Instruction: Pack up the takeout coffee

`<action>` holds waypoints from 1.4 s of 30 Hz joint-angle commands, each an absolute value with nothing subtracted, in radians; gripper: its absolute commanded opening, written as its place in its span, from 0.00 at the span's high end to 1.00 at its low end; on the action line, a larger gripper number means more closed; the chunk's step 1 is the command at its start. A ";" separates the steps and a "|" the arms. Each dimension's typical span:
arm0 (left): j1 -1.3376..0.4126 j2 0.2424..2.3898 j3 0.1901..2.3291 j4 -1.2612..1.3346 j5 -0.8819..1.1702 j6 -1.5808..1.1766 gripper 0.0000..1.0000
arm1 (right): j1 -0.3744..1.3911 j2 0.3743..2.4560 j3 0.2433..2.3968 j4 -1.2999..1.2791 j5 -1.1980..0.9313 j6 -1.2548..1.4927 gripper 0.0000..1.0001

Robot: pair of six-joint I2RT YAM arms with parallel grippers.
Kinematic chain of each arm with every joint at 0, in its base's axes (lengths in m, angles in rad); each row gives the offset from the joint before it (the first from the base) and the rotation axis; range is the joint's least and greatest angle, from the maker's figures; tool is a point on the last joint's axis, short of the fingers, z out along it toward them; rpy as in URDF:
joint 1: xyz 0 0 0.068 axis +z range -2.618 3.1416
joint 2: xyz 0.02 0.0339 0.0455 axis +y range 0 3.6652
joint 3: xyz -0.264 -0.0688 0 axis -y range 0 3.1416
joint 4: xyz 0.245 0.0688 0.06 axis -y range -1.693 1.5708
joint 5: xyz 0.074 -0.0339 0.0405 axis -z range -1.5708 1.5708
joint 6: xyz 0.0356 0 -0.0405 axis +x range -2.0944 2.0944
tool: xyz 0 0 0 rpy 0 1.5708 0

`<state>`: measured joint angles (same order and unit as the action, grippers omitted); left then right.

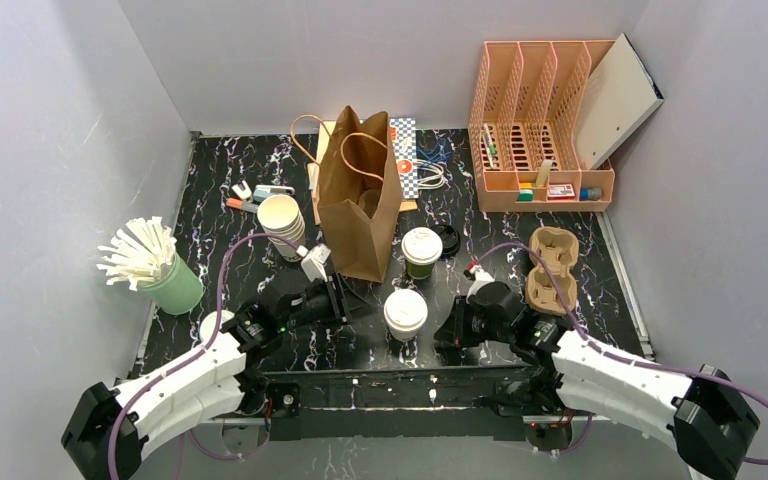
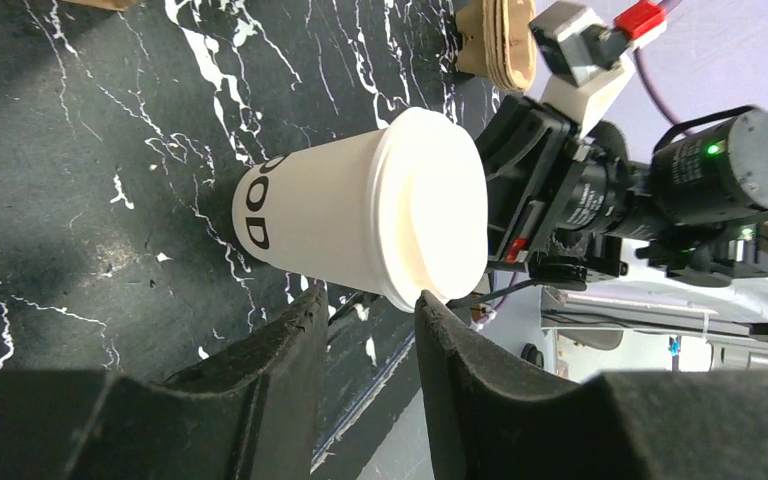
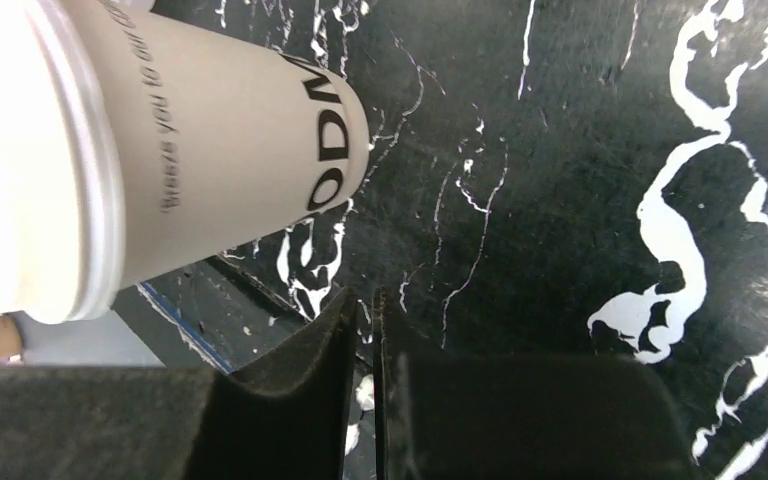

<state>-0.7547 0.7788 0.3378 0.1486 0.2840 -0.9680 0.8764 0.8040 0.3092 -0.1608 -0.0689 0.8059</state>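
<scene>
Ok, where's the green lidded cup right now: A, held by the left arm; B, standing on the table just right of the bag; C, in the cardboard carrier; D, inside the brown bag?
B: the green cup stands upright on the table beside the brown bag, apart from the cardboard carrier.

Brown bag upright mid-table; cup stack beside it; carrier right.
</scene>
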 commanded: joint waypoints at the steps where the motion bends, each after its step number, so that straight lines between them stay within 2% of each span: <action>1: -0.758 0.759 0.328 0.138 0.249 -0.966 0.65 | 0.882 0.809 0.203 0.222 -0.095 0.839 0.81; 7: -0.758 0.731 0.308 0.128 0.207 -0.968 0.69 | 0.938 0.918 0.100 0.581 0.026 0.817 0.82; 10: -0.758 0.728 0.316 0.112 0.191 -0.964 0.69 | 0.995 1.025 0.121 0.699 0.073 0.789 0.82; 15: -0.758 0.732 0.318 0.109 0.176 -0.965 0.70 | 1.098 1.166 0.164 0.828 0.099 0.776 0.81; 20: -0.758 0.705 0.312 0.089 0.153 -0.974 0.71 | 1.134 1.191 0.163 0.858 0.082 0.778 0.80; 23: -0.758 0.678 0.303 0.087 0.157 -0.999 0.72 | 1.135 1.108 0.148 0.788 0.110 0.777 0.78; 26: -0.758 0.675 0.284 0.111 0.179 -1.034 0.72 | 1.132 0.956 0.156 0.605 0.160 0.760 0.76; 33: -0.759 0.734 0.195 0.328 0.238 -1.132 0.71 | 1.108 0.716 0.218 0.204 0.230 0.779 0.75; 39: -0.769 0.724 0.171 0.355 0.230 -1.163 0.75 | 1.043 0.690 0.351 0.024 0.268 0.682 0.75; 41: -0.770 0.729 0.169 0.365 0.234 -1.171 0.75 | 0.987 0.740 0.414 -0.012 0.203 0.644 0.70; 42: -0.771 0.735 0.167 0.378 0.238 -1.175 0.75 | 0.953 0.766 0.445 -0.032 0.147 0.623 0.64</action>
